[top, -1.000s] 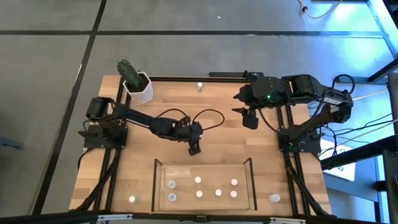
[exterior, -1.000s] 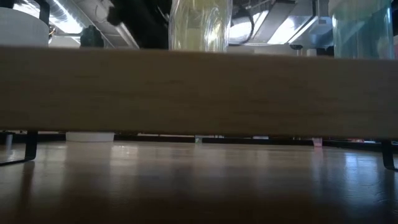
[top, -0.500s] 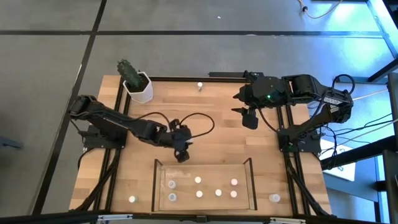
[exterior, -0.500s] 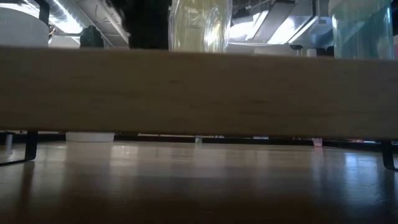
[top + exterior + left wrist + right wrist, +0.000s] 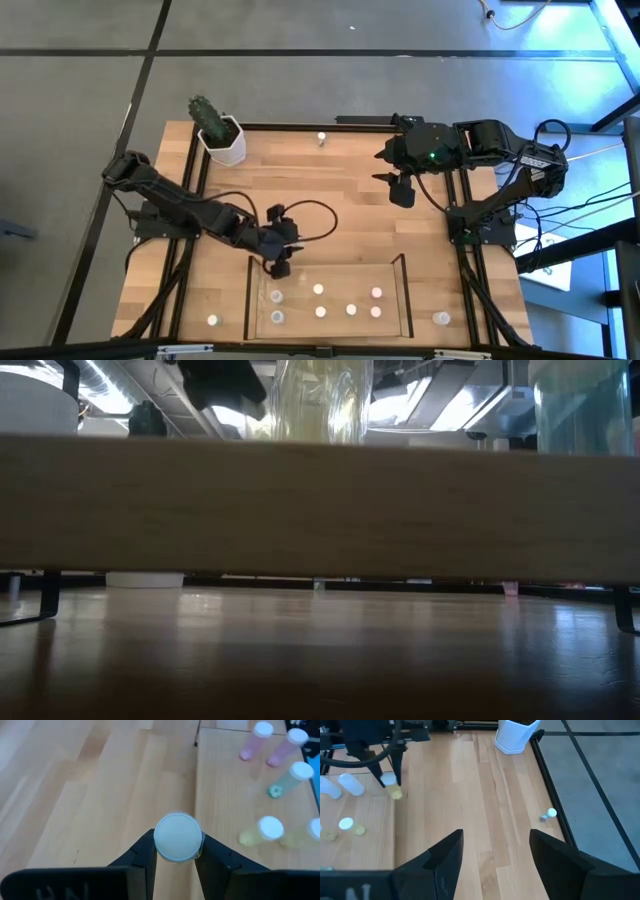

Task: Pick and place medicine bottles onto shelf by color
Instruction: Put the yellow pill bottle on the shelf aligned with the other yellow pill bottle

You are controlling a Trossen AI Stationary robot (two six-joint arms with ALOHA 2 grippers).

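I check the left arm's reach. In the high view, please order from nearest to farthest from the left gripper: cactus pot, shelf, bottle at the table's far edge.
From the left gripper:
1. Shelf, right beneath it.
2. Cactus pot, far left corner.
3. Far-edge bottle, middle.

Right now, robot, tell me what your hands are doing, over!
Left gripper shut on a white-capped bottle, at the shelf's edge. Right gripper open, waiting by the far right side. Nothing in the way.

Grey floor (image 5: 300, 90) with dark seams surrounds the wooden table (image 5: 350, 215).
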